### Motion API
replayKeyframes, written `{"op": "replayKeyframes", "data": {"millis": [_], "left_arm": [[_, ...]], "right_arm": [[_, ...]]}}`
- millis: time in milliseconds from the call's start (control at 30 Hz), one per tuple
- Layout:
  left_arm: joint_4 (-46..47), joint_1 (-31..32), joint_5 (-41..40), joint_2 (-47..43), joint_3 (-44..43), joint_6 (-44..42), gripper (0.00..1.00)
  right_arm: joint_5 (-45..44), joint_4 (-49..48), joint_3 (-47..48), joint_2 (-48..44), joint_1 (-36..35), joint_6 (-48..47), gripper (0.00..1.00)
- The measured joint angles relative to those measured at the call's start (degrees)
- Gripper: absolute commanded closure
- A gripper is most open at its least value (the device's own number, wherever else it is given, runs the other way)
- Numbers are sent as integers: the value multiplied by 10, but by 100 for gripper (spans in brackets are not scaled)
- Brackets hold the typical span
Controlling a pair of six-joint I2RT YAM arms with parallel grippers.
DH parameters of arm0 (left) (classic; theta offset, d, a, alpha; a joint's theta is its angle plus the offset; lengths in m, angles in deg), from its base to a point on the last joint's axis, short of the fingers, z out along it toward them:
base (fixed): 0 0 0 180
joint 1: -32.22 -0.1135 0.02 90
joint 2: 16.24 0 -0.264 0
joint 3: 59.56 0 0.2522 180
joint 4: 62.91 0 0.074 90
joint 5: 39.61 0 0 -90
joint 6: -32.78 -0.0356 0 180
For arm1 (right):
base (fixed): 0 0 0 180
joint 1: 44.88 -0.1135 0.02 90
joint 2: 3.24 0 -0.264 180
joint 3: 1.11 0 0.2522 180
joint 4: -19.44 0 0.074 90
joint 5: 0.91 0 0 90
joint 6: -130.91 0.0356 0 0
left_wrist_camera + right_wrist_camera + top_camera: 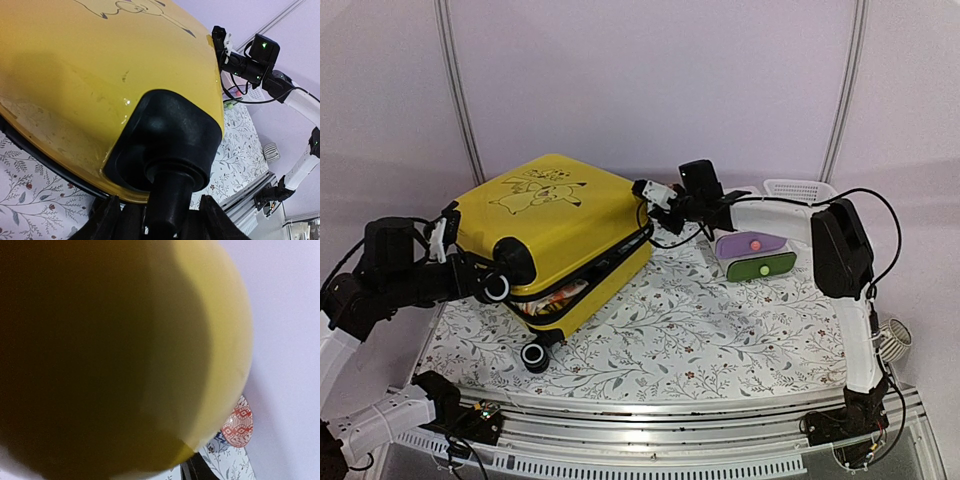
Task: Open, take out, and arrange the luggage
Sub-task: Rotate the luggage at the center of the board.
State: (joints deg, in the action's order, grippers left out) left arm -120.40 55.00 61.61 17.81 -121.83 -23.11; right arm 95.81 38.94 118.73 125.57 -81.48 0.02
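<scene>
The yellow luggage (555,215) lies on the floral cloth with its lid raised a little, and colourful contents (563,295) show in the gap. My left gripper (498,283) is at the near left corner, shut on a black wheel (167,200) that stands between its fingers (107,220). My right gripper (653,195) is at the lid's far right edge, against the black zipper trim. In the right wrist view the yellow shell (125,355) fills most of the frame and hides all but a black fingertip, so how the jaws stand does not show.
A purple-and-green drawer box (757,255) stands right of the luggage, with a white mesh basket (800,188) behind it. A second black wheel (534,355) sticks out near the front. A red patterned item (239,422) shows under the shell's edge.
</scene>
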Motion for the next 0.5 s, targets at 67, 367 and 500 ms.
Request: {"op": "replayKeyframes", "data": {"millis": [67, 367, 500], "left_arm": [[-3, 0, 1, 1, 0, 0, 78], [-7, 0, 5, 5, 0, -1, 78], [-7, 0, 4, 4, 0, -1, 78]], "right_arm": [[-9, -17, -7, 0, -3, -12, 69], [-44, -75, -56, -16, -5, -45, 64], [-41, -78, -83, -29, -4, -49, 62]]}}
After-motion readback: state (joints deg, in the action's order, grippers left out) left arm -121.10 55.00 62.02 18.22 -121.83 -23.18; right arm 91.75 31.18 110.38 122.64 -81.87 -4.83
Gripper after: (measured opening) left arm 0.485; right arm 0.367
